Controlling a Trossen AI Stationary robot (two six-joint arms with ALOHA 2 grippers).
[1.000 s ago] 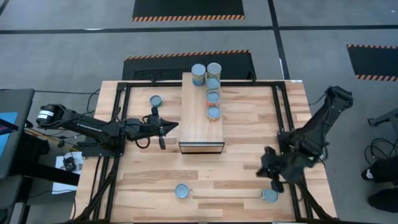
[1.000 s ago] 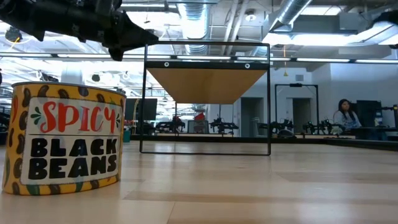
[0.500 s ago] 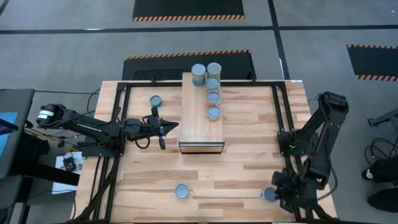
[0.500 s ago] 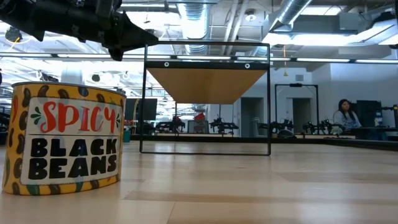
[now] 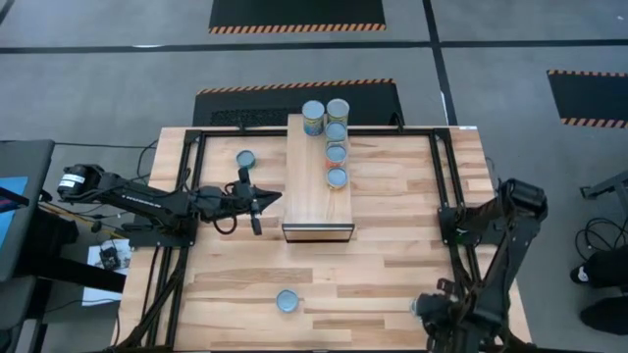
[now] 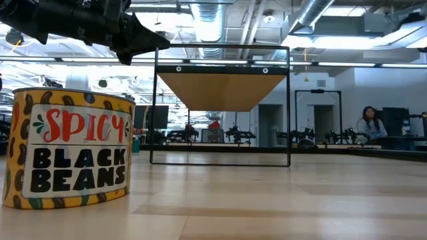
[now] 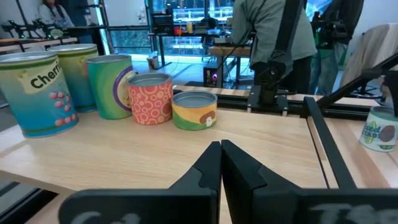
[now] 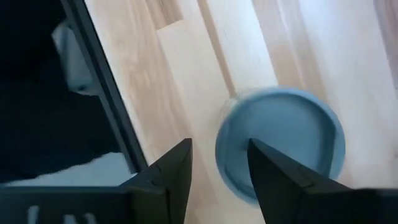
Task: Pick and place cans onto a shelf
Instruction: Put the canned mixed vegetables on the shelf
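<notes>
Several cans [image 5: 336,152] stand in a row on the far half of the light-wood shelf [image 5: 316,201]; the left wrist view shows them upright [image 7: 149,98]. Single cans rest on the table at the far left [image 5: 245,159] and near the front edge [image 5: 287,301]. Another can [image 8: 280,146] sits at the near right, right under my right gripper [image 8: 217,165]. That gripper is open and points down, with the blue lid mostly beyond one finger. My left gripper [image 7: 221,152] is shut and empty, hovering just left of the shelf [image 5: 273,199].
A black metal frame [image 5: 444,186] runs round the tabletop, and one bar passes close beside the near-right can [image 8: 99,93]. A labelled bean can [image 6: 70,150] fills the low view's left. Bare wood lies between the shelf and the front edge.
My right gripper has swung toward the table's near edge and come over the near-right can, which it now mostly covers in the high view. The can has stayed in place.
</notes>
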